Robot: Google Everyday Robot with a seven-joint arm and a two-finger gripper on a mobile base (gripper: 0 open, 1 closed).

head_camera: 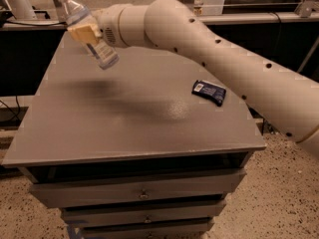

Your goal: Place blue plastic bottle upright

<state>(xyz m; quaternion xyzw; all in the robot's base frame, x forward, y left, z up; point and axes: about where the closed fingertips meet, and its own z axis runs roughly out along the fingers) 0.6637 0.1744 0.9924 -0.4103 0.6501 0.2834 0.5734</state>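
Gripper (85, 34): over the table's far left corner, jaws clamped across the middle of the blue plastic bottle (74, 11), which hangs clear of the grey table (124, 126) with its shadow on the top below. Bottle's long axis: tilted, white cap up and to the far left, base down and toward the table's middle, so standing it calls for swinging the base under the cap before lowering. Also present: arm (209, 44) reaching in from the right; flat dark-blue packet (209, 92) well apart to the right; drawers (142, 193) below, closed, contents hidden.
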